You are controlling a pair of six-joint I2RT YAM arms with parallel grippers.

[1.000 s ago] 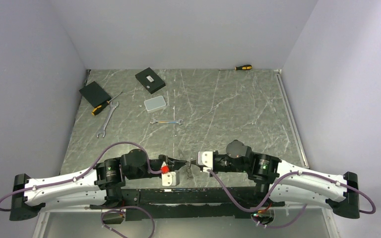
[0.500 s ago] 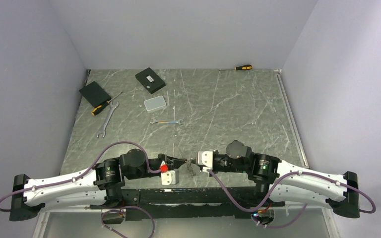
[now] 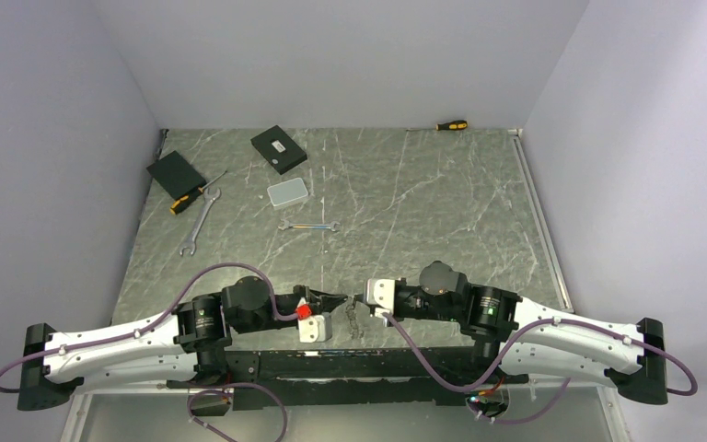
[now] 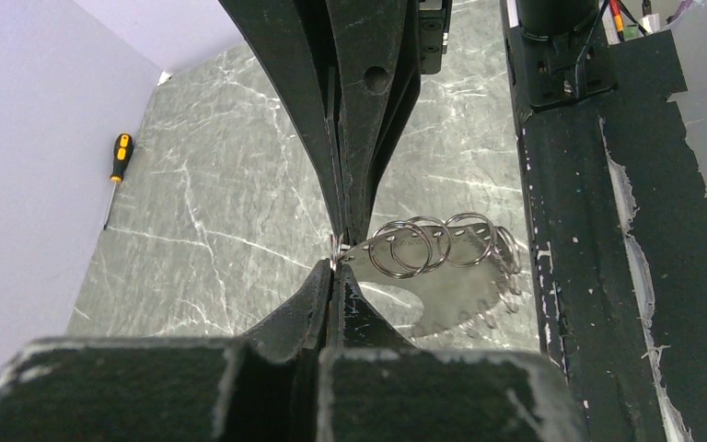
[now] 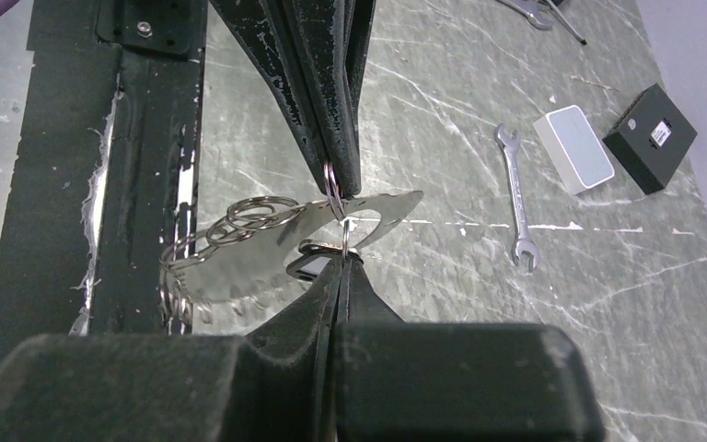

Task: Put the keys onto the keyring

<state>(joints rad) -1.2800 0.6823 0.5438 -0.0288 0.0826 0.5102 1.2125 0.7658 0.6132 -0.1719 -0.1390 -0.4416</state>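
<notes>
Right wrist view: the right gripper [image 5: 342, 261] has its fingers pressed together on a thin wire loop of the keyring [image 5: 335, 198]. The left gripper [image 5: 336, 175] comes in from the opposite side and is pinched shut on the far end of that same loop, so the two sets of tips sit close together. A key [image 5: 310, 266] with a stubby black head lies just beside the right gripper's tips, under a flat silvery toothed plate [image 5: 373, 208]. I cannot tell whether the key is already on the wire. Several linked split rings [image 5: 250, 216] trail off toward the black base rail [image 5: 152, 138].

The whole bunch is held above the marbled table [image 5: 479, 304], close to the arms' bases and well apart from the small wrench [image 5: 515, 198] (which plays no part).

My reading is that the threading step is in hand, with the loop held taut between both arms. The next move likely calls for one gripper to hold firm while the other works the key along the wire in a small, coordinated turn. Either grip slipping would drop the bunch.
</notes>
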